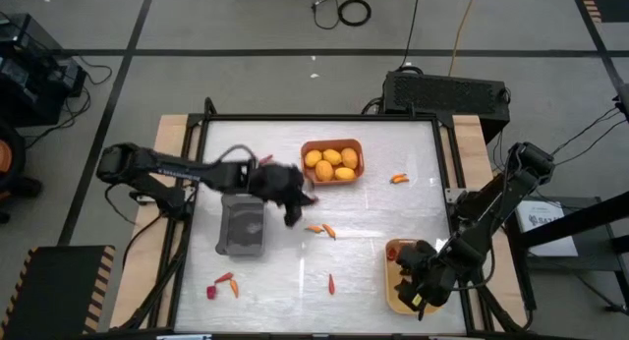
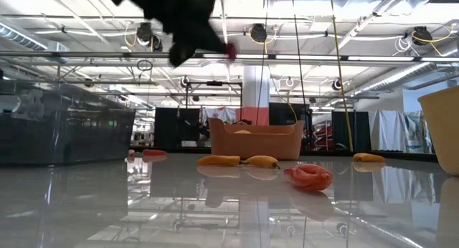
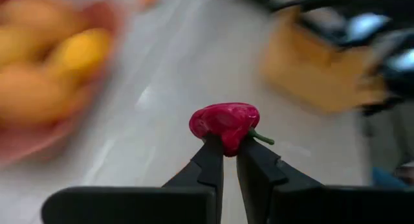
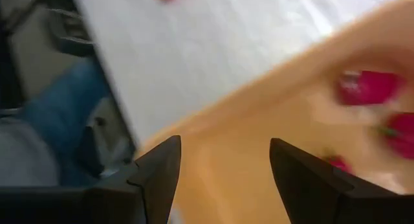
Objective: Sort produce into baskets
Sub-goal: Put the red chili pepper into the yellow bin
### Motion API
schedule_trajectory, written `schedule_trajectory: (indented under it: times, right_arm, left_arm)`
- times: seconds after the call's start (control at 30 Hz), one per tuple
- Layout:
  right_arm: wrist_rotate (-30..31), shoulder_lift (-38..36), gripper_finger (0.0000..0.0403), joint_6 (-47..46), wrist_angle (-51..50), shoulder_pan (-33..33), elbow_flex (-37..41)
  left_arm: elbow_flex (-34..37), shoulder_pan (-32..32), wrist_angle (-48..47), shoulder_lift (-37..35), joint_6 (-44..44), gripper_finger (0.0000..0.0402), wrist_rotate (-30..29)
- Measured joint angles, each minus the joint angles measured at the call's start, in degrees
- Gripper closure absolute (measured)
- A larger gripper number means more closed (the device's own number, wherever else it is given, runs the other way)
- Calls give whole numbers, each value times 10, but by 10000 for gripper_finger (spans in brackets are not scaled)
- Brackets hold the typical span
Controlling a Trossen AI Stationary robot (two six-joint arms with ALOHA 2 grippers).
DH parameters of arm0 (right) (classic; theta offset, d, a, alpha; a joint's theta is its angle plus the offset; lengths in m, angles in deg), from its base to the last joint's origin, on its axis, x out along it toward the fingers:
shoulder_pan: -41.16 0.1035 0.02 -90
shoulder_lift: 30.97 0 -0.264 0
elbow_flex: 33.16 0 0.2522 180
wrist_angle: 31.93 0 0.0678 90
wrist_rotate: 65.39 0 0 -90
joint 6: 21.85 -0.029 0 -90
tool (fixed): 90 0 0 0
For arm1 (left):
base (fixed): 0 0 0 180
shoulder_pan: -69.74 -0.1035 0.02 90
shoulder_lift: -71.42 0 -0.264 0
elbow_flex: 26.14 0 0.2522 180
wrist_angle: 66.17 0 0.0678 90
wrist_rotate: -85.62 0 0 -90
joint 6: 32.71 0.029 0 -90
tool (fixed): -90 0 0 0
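I read the step in hand as a carry: the left gripper (image 3: 229,149) has its fingers closed on a small red pepper (image 3: 224,125), lifted clear of the white table (image 1: 413,198), and the next move calls for taking it to the yellow basket (image 1: 391,281) at the right near corner, where other red pieces already lie, and releasing only once above its floor. The left arm reaches in from the left edge, stretched across the dark grey basket (image 1: 242,228) toward the table's middle, its wrist pitched down beside the orange basket (image 1: 332,161) that holds the round yellow fruits (image 1: 326,163). The right arm is folded at the right near corner with the right gripper (image 4: 223,162) hovering over the yellow basket, fingers spread apart and empty. Slim orange and red chili pieces (image 1: 322,229) lie loose at mid-table, with more near the left front edge and one by the orange basket.
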Motion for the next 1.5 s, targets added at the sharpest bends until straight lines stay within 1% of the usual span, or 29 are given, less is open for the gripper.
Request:
schedule_trajectory:
  times: [0.13,0.23,0.3,0.43,0.53,0.67,0.87,0.97,1.03,1.13,1.37,1.5]
  right_arm:
    - [1,0,177,13,58,11,0]
    - [2,0,177,19,88,16,0]
    - [2,0,177,26,111,18,0]
    - [4,0,177,43,166,23,0]
    - [12,0,177,63,172,30,-22]
    - [66,0,177,126,166,46,-79]
    - [165,0,177,259,167,74,-162]
    - [190,0,177,299,167,80,-182]
    - [198,0,177,309,166,80,-185]
    - [199,0,177,314,160,79,-185]
    - [199,0,177,299,110,76,-186]
    - [207,0,177,298,101,76,-186]
  left_arm:
    - [0,77,122,47,6,365,-47]
    - [-1,111,216,88,19,365,-53]
    - [-16,124,256,122,20,365,-53]
    - [-75,134,263,193,50,365,-59]
    - [-130,139,261,249,72,365,-59]
    - [-209,141,260,322,120,365,-58]
    - [-320,141,257,412,166,365,-57]
    - [-363,141,256,444,192,365,-56]
    - [-379,141,256,458,214,362,-55]
    - [-388,141,255,466,240,336,-55]
    - [-395,135,255,467,241,234,-55]
    - [-395,133,240,467,240,203,-55]
